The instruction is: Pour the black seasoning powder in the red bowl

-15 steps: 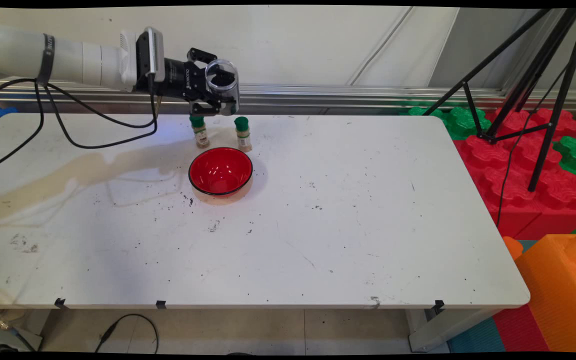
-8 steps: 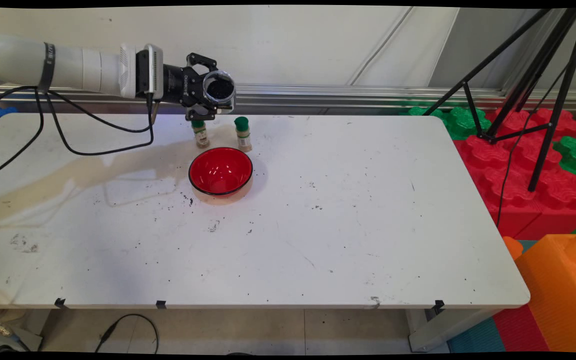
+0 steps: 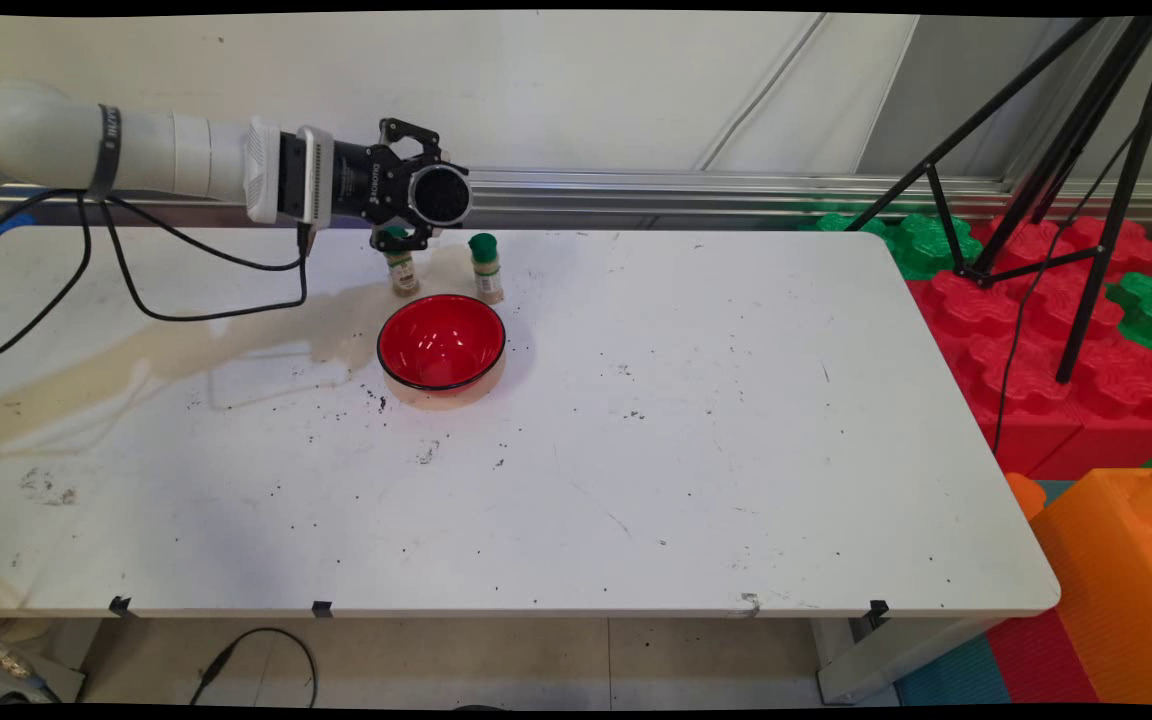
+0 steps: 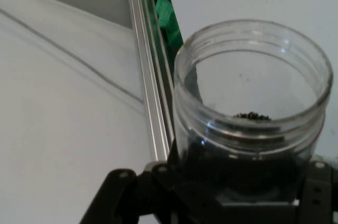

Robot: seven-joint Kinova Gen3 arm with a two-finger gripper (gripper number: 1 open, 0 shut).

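My gripper (image 3: 433, 197) is shut on a clear plastic jar (image 3: 440, 195) holding dark grains, held roughly upright above the table's back part. In the hand view the clear plastic jar (image 4: 248, 108) fills the right half, open mouth showing, dark grains low inside, between the fingers of my gripper (image 4: 237, 192). Below and in front of it a red bowl (image 3: 442, 342) sits on the white table (image 3: 696, 450). Two small green-capped spice bottles stand behind the bowl: one (image 3: 401, 265) under the gripper, the other (image 3: 486, 267) to its right.
Dark grains are scattered on the table around the bowl. A black tripod (image 3: 1066, 180) stands at the right over red and green foam blocks (image 3: 1056, 340). An orange block (image 3: 1116, 590) sits off the table's near right corner. Black cables (image 3: 136, 290) hang from the arm.
The wrist has rolled, tilting the jar, with its open mouth now facing the main camera. The hand has dropped slightly toward the spice bottles.
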